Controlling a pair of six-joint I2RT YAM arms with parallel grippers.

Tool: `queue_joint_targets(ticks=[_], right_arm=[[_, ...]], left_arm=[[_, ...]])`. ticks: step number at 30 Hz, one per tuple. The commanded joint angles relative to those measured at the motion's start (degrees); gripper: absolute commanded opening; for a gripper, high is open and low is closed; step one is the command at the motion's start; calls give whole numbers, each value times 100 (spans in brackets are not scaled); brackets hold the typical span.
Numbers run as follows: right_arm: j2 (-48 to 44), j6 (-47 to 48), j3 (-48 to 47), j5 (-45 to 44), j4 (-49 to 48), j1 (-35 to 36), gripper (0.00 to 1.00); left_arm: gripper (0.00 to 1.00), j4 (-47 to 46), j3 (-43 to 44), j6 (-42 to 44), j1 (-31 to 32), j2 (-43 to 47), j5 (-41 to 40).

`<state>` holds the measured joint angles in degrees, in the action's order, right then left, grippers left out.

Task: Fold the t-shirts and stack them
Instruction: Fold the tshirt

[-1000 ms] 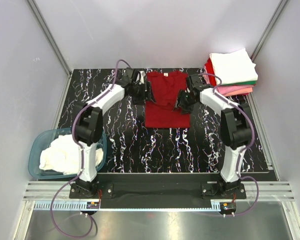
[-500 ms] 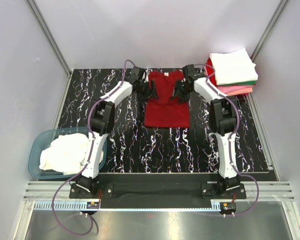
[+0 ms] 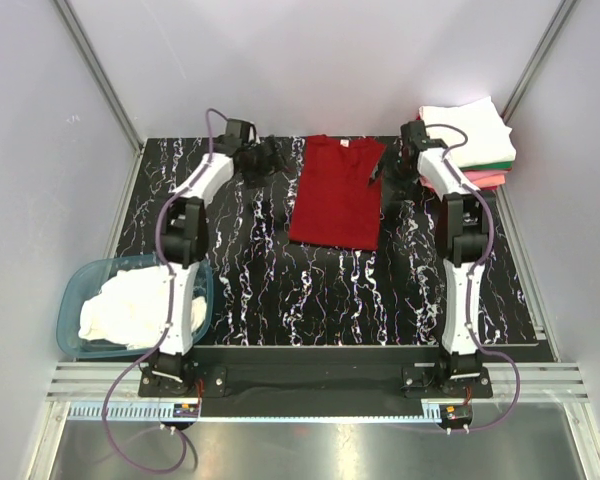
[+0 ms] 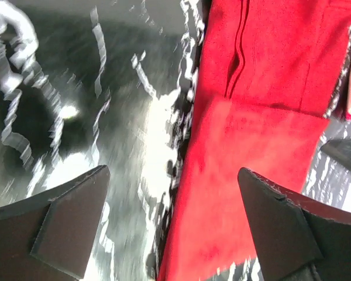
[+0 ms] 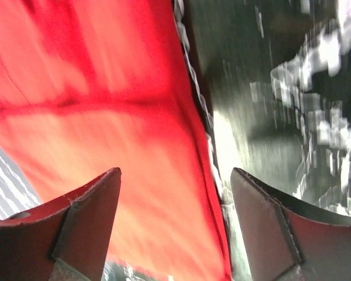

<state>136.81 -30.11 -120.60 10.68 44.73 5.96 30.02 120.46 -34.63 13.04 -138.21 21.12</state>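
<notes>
Lying flat: plain dark red cotton t-shirt [image 3: 335, 195], sides folded in, at the far middle of the black white-veined worktop [image 3: 280, 290].
Left hand [image 3: 277, 160]: I see its fingers spread wide and gripping nothing, just beside the shirt's left edge.
Right hand [image 3: 378, 172]: likewise wide and empty, at the shirt's right edge.
Stack: folded shirts [image 3: 467, 140], white on top, far right corner.
Tub: teal plastic tub [image 3: 72, 300] holding crumpled white fabric [image 3: 130, 305], near left.

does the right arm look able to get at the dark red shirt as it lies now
Likely yes: the right gripper hangs open at the right edge of the dark red shirt, cloth under it. Nothing lies between them; the stack of folded shirts sits to its right, out of the way.
</notes>
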Motion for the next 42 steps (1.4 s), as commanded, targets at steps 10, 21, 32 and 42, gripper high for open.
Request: queue_joint_targets(ticks=[10,21,32,42], right_arm=[[-3283,-496,4393,593,-1554,169,87],[-2977,-610,5547,1068,-2311,274,84],[-2731,-619,5450,963,-2451,283,56],[-2651,-602,5327,936,-2337,283,0]], left_arm=[[95,-1735,-4362,-307,331,3027,313],[89,-2650,-5358,-694,788,2660,366],[67,-2914,-5411,-870,981,2396,200],[11,-2984,-5253,-914,1166,2167,155]])
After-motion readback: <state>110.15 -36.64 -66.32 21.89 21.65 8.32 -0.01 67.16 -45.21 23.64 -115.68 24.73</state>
